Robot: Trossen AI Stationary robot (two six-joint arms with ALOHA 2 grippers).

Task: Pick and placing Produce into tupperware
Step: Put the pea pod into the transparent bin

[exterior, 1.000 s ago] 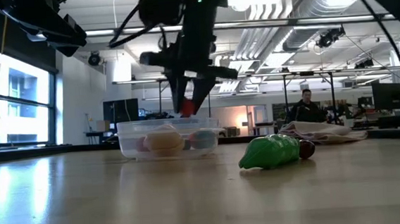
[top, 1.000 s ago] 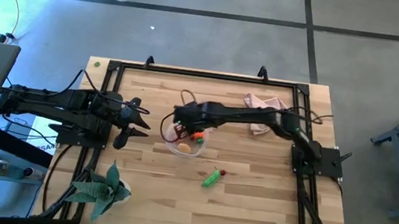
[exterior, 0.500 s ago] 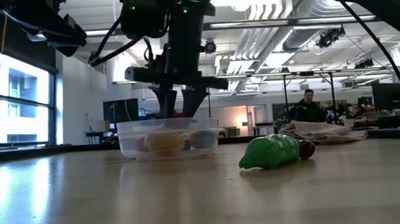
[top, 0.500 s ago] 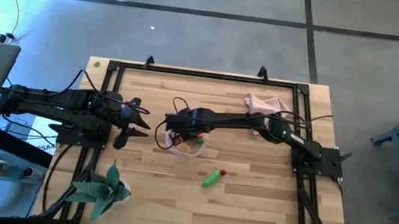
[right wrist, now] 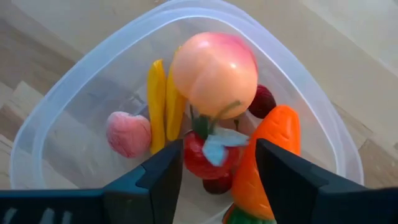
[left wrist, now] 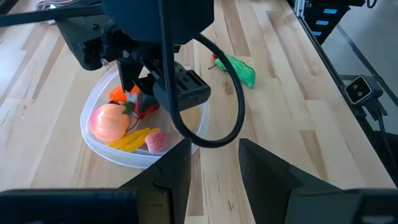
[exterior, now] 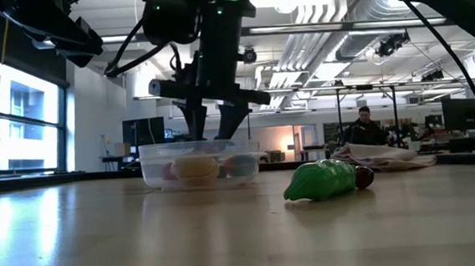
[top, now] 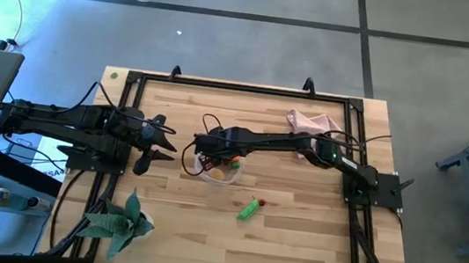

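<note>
The clear round tupperware point(top: 220, 176) stands mid-table on its base. It holds a peach-pink fruit point(right wrist: 214, 71), yellow pieces point(right wrist: 161, 106), an orange carrot point(right wrist: 267, 155), a pink piece point(right wrist: 127, 134) and a dark berry point(right wrist: 262, 101). My right gripper point(right wrist: 217, 155) is open and reaches down into the tub point(exterior: 198, 165). A red leafy-topped piece point(right wrist: 208, 163) lies between its fingers. The green pepper point(top: 249, 208) and a red berry point(top: 263, 203) lie on the table nearer the near edge. My left gripper point(top: 160, 150) waits open, left of the tub. My right gripper comes from above, pointing down into the tub, with its open fingers point(right wrist: 158, 180) on either side of the red piece. That piece rests on the other produce. Whether a finger touches it, I cannot tell.
A pink cloth point(top: 311, 122) lies near the far right corner. A green spiky plant point(top: 122, 221) sits at the near left. Bare wood stretches along the near edge and right of the pepper point(exterior: 325, 181). In the low view a person sits far off in the room.
My right gripper came down from above the tub into it, shifting toward the table's left and near edge. Its fingers, shut on the red piece a second ago, have opened. The red piece now lies in the tub among the other produce.
</note>
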